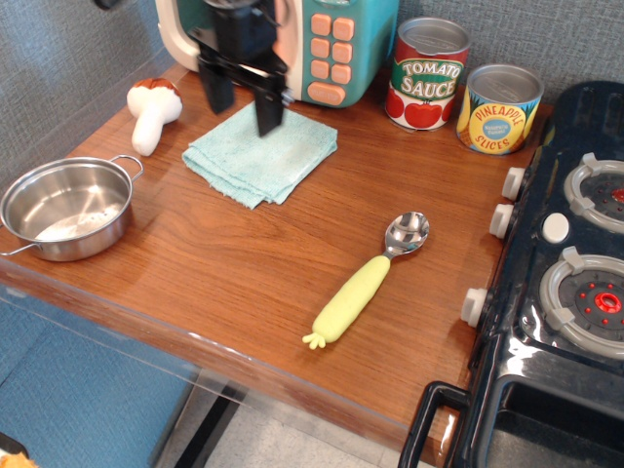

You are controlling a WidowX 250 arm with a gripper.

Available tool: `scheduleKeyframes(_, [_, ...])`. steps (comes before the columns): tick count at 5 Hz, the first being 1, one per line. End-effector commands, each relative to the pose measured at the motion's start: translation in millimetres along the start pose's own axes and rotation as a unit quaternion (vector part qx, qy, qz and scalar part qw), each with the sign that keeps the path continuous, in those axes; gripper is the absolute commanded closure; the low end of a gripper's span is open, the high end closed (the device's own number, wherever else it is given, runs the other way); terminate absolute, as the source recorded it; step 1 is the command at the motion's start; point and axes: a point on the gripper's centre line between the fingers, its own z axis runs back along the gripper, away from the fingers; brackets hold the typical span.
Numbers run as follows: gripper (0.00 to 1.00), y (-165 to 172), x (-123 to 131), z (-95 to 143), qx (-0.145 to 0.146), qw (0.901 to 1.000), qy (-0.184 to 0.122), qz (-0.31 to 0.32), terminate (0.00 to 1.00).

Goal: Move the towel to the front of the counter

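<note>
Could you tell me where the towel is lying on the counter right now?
The towel lies flat toward the back left of the counter, just in front of the toy microwave, with the open end effector over its back edge.

The brown counter (244,263) is wood-grained with a slight sheen; its near edge is clear acrylic. The light teal folded towel (263,156) is rough, matt terry cloth. The round steel pan (64,207) at left is shiny metal. The yellow-handled spoon (369,278) has smooth matt plastic and a polished bowl. The black toy stove (556,292) at right is glossy plastic
</note>
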Motion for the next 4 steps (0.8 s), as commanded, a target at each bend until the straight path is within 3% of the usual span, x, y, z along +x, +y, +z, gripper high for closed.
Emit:
scheduleKeyframes(1, [0.00,-0.9,14.2,-16.9,0.018,0.9998,0.006,0.002,0.00])
scheduleKeyframes(2, [0.00,-4.4,3.8,-23.5,0.029,0.9991,0.026,-0.014,0.00])
scheduleKeyframes(4, [0.00,-42.2,-48.3,-5.5,-0.003,0.9985,0.024,-0.048,0.00])
